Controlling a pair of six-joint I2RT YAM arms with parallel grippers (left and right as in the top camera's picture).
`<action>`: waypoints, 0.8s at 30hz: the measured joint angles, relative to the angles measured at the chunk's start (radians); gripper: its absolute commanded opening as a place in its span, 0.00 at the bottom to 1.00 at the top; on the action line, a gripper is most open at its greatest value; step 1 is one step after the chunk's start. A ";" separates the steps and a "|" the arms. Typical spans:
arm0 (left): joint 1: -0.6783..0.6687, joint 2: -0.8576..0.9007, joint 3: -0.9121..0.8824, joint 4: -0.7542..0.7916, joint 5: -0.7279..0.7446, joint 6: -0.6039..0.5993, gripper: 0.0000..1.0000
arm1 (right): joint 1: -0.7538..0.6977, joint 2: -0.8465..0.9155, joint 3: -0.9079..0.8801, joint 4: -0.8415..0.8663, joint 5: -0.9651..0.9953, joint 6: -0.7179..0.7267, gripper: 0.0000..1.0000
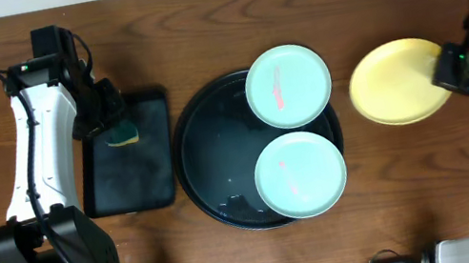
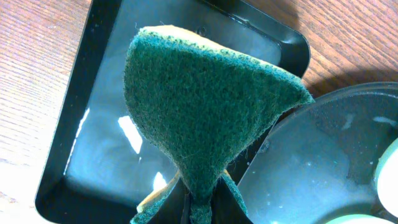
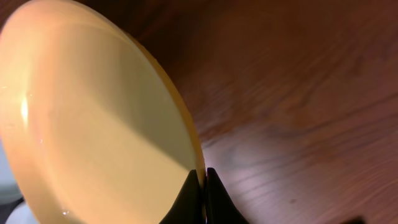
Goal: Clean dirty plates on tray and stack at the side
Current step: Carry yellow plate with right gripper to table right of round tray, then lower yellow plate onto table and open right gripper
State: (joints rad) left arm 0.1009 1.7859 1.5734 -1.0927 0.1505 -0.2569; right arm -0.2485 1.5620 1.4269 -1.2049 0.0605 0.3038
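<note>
Green sponge (image 2: 205, 106) pinched in left gripper (image 2: 202, 210), held over small rectangular tray (image 1: 131, 174), just left of round tray (image 1: 210, 155). Yellow plate (image 3: 93, 124) clamped at rim by right gripper (image 3: 203, 190), tilted, over wood tabletop (image 1: 196, 22), right of round tray, apart from it. Two mint plates in round tray's right half, both red-smeared: far plate (image 1: 288, 85) overlaps rim, near plate (image 1: 300, 175) just beside it.

The sponge (image 2: 205, 118) looks rough and fibrous. The yellow plate (image 3: 93, 118) is smooth, glossy plastic; the counter (image 3: 298, 93) shows wood grain.
</note>
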 measured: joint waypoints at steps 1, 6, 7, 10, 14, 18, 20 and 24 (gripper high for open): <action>0.000 0.000 0.000 0.000 0.000 0.000 0.07 | -0.029 0.000 -0.029 0.028 0.002 -0.006 0.01; 0.000 0.000 0.000 0.001 0.000 0.000 0.07 | -0.101 0.000 -0.188 0.183 0.005 -0.033 0.01; 0.000 0.000 0.000 0.001 0.000 0.000 0.07 | -0.104 0.000 -0.224 0.225 -0.002 -0.035 0.01; 0.000 0.000 0.000 0.001 0.000 0.000 0.07 | -0.105 0.000 -0.315 0.349 -0.021 -0.042 0.01; 0.000 0.000 0.000 0.000 0.000 0.010 0.07 | -0.105 0.000 -0.416 0.485 -0.035 -0.046 0.02; 0.000 0.000 0.000 0.001 0.000 0.029 0.07 | -0.105 0.000 -0.494 0.568 -0.047 -0.054 0.22; 0.000 0.000 0.000 0.001 0.000 0.032 0.07 | -0.105 0.000 -0.513 0.577 -0.053 -0.055 0.26; 0.000 0.000 0.000 0.001 0.000 0.049 0.08 | -0.105 0.000 -0.519 0.569 -0.075 -0.056 0.33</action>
State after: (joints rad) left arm 0.1005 1.7859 1.5734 -1.0916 0.1509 -0.2081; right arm -0.3531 1.5623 0.9081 -0.6357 -0.0143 0.2478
